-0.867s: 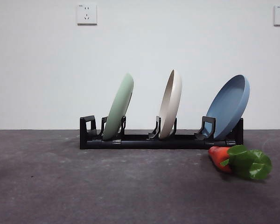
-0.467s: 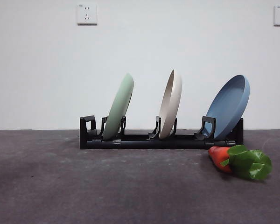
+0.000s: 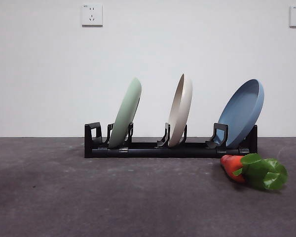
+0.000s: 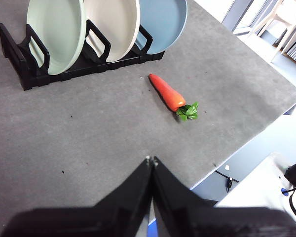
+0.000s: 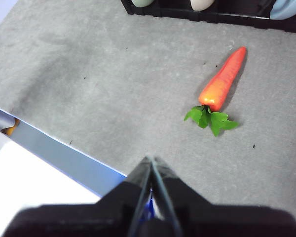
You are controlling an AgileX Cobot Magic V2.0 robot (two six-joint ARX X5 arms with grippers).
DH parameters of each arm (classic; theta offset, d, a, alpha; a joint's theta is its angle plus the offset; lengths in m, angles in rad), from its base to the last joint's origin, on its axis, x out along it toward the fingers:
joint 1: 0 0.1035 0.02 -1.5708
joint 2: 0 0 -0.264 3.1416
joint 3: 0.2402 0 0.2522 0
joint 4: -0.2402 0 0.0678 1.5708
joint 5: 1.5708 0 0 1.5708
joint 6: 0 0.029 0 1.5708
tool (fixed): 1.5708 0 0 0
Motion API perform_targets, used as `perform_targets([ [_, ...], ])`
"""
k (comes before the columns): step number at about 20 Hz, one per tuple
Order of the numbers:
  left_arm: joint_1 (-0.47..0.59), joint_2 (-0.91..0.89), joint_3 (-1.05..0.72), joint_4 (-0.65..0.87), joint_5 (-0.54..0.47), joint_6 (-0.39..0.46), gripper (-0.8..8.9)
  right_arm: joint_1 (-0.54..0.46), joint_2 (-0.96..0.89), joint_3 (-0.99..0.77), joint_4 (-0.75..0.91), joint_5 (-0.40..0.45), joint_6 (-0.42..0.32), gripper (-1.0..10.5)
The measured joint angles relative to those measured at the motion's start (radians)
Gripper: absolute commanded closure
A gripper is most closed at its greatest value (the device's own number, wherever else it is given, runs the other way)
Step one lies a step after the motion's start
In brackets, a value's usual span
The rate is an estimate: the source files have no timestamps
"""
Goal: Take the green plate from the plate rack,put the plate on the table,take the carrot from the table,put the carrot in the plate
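Observation:
The green plate (image 3: 126,112) stands on edge in the left slot of the black plate rack (image 3: 153,148), leaning right; it also shows in the left wrist view (image 4: 56,32). The carrot (image 3: 234,166) lies on the grey table (image 3: 113,197) in front of the rack's right end, leaves toward the camera. It shows in the left wrist view (image 4: 166,92) and the right wrist view (image 5: 223,81). My left gripper (image 4: 151,160) is shut and empty, high above the table's near edge. My right gripper (image 5: 150,159) is shut and empty, also back from the carrot.
A cream-white plate (image 3: 180,109) stands in the rack's middle slot and a blue plate (image 3: 242,112) at its right end. The table's edge (image 4: 246,143) and the floor beyond show in both wrist views. Two wall sockets sit high on the white wall.

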Motion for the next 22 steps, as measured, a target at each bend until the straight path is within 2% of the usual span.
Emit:
perform_targets([
  [1,0.000,0.005,0.000,0.000,0.000,0.003,6.23,0.000,0.000,0.000,0.000,0.001,0.000,6.5],
  [2,0.000,0.011,0.000,0.000,0.000,0.003,4.15,0.000,0.000,0.000,0.002,0.002,0.000,4.2],
  [3,0.000,0.016,0.000,0.000,0.000,0.003,2.58,0.000,0.000,0.000,0.005,0.002,0.001,2.6],
  [8,0.000,0.056,0.000,0.083,0.010,-0.019,2.42,0.000,0.000,0.000,0.018,0.005,0.016,2.5],
  [13,-0.013,0.144,0.000,0.274,0.031,-0.092,2.42,0.000,0.010,0.000,0.018,0.006,0.021,2.5],
  [16,-0.071,0.237,0.000,0.385,0.025,-0.110,2.42,0.000,0.018,0.000,0.018,0.006,0.023,2.5],
  [18,-0.130,0.321,0.000,0.481,-0.019,-0.112,2.42,0.000,0.026,0.000,0.018,0.006,0.024,2.5],
  [22,-0.250,0.501,0.003,0.695,-0.167,-0.114,2.42,0.000,0.045,0.000,0.018,0.006,0.027,2.5],
])
